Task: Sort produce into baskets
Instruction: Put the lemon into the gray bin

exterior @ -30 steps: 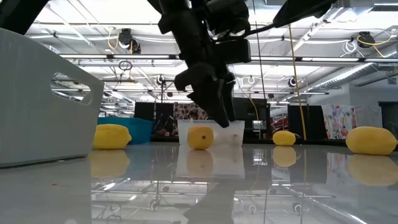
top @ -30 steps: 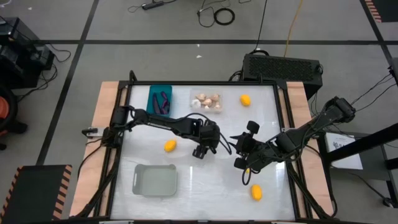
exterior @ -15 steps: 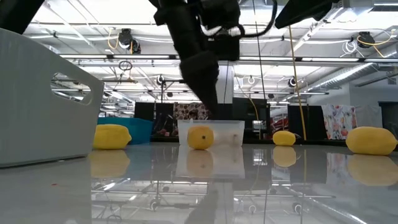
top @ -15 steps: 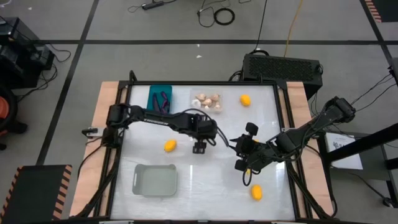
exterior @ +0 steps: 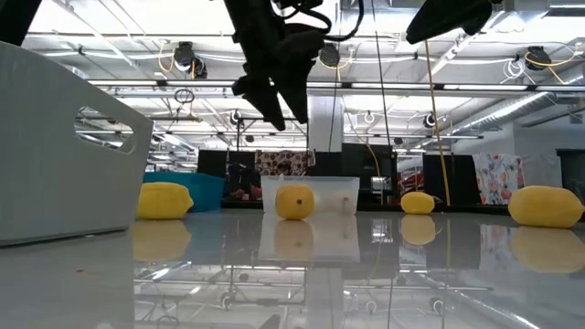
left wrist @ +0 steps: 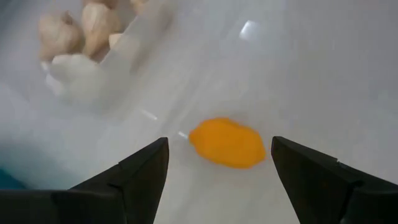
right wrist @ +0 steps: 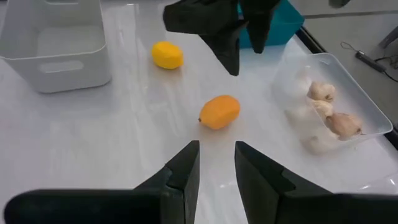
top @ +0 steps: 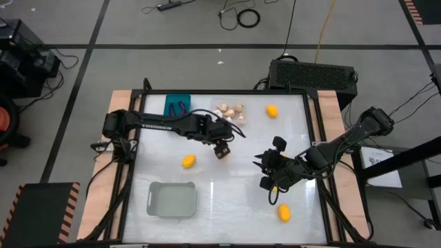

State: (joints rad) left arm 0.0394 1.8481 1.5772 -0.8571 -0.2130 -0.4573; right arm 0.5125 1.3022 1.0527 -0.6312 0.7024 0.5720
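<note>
My left gripper is open and empty, raised above an orange oval that lies on the white table; its fingers stand wide on either side of it without touching. The oval also shows in the right wrist view and the low view. My right gripper is only slightly open and empty, low over the table's right middle, pointing at that oval. The teal basket holds purple eggplants. The clear basket holds garlic bulbs. The grey basket stands near the front left.
Other yellow ovals lie on the table at left of middle, at the far right and near the front right. The table between the grey basket and my right arm is bare.
My left gripper has risen and drawn back toward the table's far edge, away from the orange oval, which has stayed where it was. My right gripper has kept still.
</note>
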